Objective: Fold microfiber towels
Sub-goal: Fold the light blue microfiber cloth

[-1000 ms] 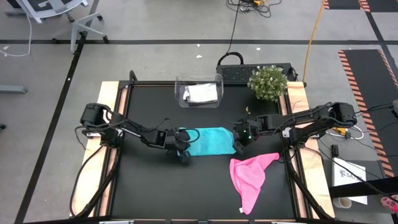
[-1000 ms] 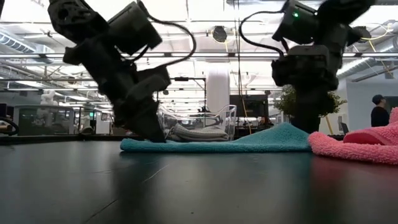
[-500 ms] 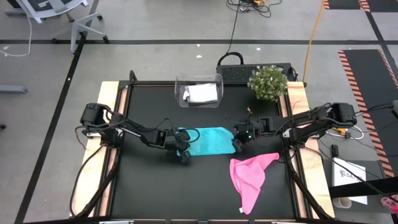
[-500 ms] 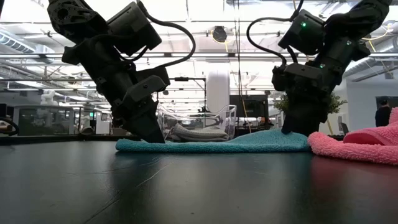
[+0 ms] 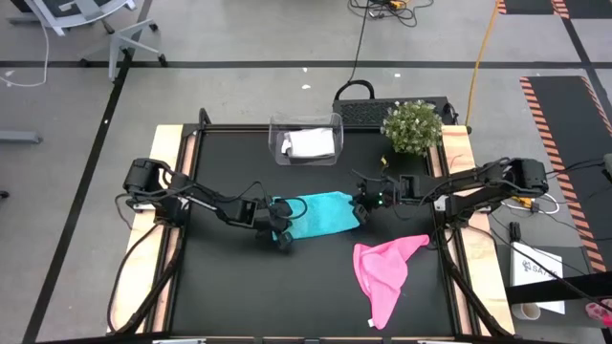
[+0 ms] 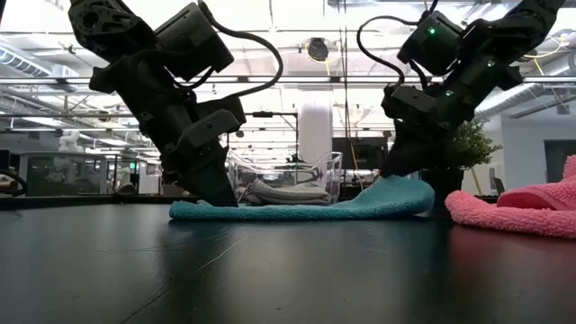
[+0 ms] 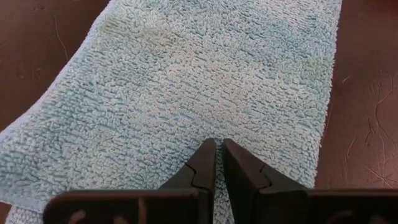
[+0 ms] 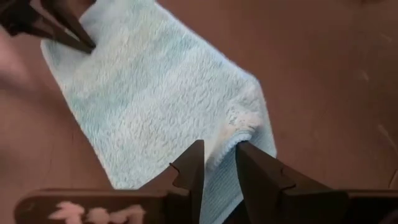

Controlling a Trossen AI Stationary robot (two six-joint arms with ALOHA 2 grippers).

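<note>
Teal towel (image 5: pixel 320 214) lies on the black worktop (image 5: pixel 229 277) about mid-way across, between the two arms. Left hand (image 5: pixel 280 227) is down at the towel's left end, fingers together; the left wrist view shows the two dark tips nearly touching with the teal pile under and around them, and in the low view that end is pressed flat to the worktop. Right hand (image 5: pixel 360 207) is at the towel's right end, clamped on the edge: the right wrist view shows a bunched fold of teal cloth between its fingers (image 8: pixel 189 168), and the low view shows that end raised off the worktop, sloping down toward the left end. Pink towel (image 5: pixel 385 270) sits crumpled on the worktop to the right of and nearer the front edge than the teal one, apart from it and untouched by either hand; in the low view it shows at the right edge. Grey-white towel (image 5: pixel 310 143) is in the clear bin (image 5: pixel 305 122) at the back edge of the worktop, well apart from both hands; looks folded, can't tell more. Small potted plant (image 5: pixel 412 127) stands at the back right corner, beside the bin
</note>
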